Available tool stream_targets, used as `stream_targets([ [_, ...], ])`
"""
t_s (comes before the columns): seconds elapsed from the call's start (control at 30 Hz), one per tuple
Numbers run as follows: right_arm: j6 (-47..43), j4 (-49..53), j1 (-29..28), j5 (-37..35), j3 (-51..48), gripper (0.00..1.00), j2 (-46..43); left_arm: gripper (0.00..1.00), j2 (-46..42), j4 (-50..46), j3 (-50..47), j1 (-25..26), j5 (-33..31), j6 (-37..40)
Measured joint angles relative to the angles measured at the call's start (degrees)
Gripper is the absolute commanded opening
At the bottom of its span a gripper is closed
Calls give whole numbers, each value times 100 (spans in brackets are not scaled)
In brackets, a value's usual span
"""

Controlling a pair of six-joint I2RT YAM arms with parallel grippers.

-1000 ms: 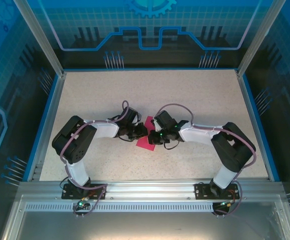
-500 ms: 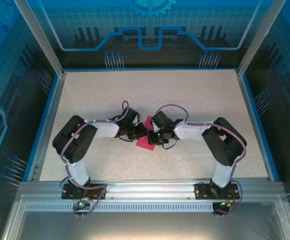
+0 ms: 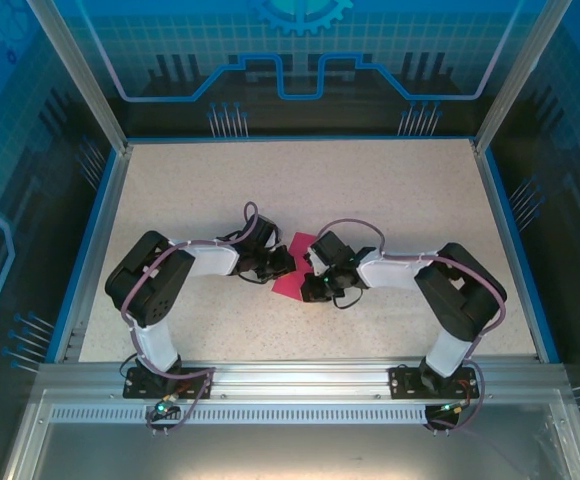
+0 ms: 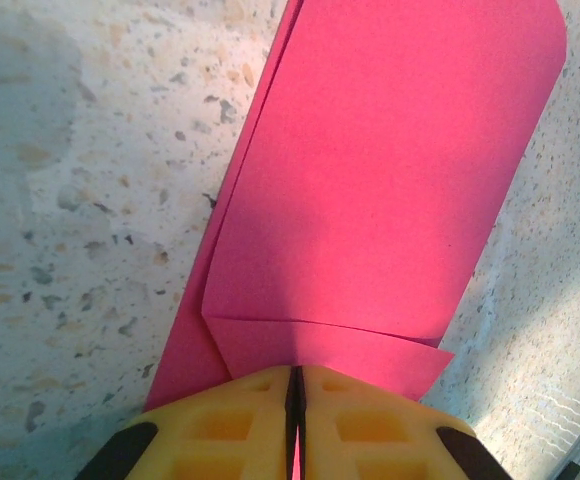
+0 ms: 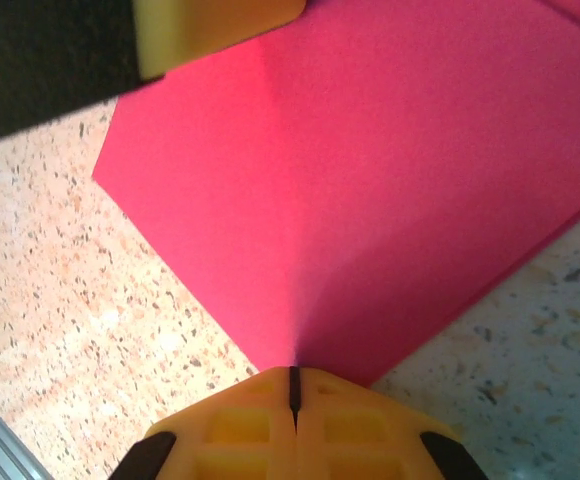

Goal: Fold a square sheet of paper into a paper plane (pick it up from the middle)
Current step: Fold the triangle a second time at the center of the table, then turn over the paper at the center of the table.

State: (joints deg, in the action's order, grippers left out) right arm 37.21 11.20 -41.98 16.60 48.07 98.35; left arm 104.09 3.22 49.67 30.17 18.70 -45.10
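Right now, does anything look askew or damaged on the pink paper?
Slightly. The folded pink paper, pinched by the left fingers only, has layers that don't line up: a lower layer peeks out along one edge. No tears visible.

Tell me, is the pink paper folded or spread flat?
Folded. The pink paper shows doubled layers along its left edge and a creased flap at the bottom.

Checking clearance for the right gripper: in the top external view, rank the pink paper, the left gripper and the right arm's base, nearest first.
1. pink paper, under the right gripper's shut fingers.
2. left gripper, close on its left.
3. right arm's base, at the near edge.
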Motion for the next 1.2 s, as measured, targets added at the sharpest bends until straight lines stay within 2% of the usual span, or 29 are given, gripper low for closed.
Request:
stream_targets([
  [0.17,-57,278,-55,39,-39,0,-131,10,0,-2,0,0,2,0],
  [0.3,-59,599,-85,-81,-122,0,-616,14,-24,-11,2,7,2,0],
  [0.53,11,472,87,-715,-111,12,-1499,32,-444,-267,2,7,-90,-90],
  [0.83,-17,437,184,-979,505,17,-1027,39,-1270,-55,-361,7,-354,-459],
  [1.03,-83,448,109,-979,841,17,-511,43,-1373,2,-1036,7,-505,-780],
  [1.2,-81,514,114,-1058,999,15,-101,44,-1394,155,-1233,4,-485,-957],
])
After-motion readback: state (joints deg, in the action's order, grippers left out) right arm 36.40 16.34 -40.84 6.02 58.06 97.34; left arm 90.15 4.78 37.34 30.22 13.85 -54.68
